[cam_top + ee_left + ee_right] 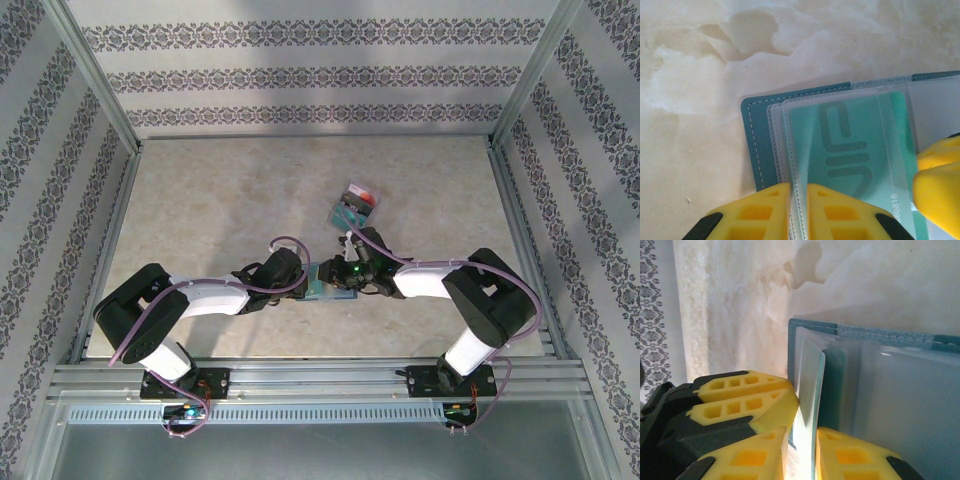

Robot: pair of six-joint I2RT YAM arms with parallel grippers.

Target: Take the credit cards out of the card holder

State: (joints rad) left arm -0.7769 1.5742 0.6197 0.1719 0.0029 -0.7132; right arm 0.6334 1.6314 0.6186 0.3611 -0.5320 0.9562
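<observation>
step: slide the teal card [860,150] out of the card holder [757,145]; pull straight along its sleeve and keep the holder flat on the counter [690,75].
left pincer [798,210]: slightly apart at the holder's clear sleeve edge, anchoring it.
right pincer [801,440]: closing on a thin leaf, likely the teal card's edge, at the holder's other end.
loose cards [356,205]: piled beyond the holder, apart from it.

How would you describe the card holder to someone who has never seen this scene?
On the beige table, find the spot near the front where the left end effector and right end effector meet. The card holder lies between them: a flat teal-blue wallet with clear sleeves, unlike the loose cards farther back.
</observation>
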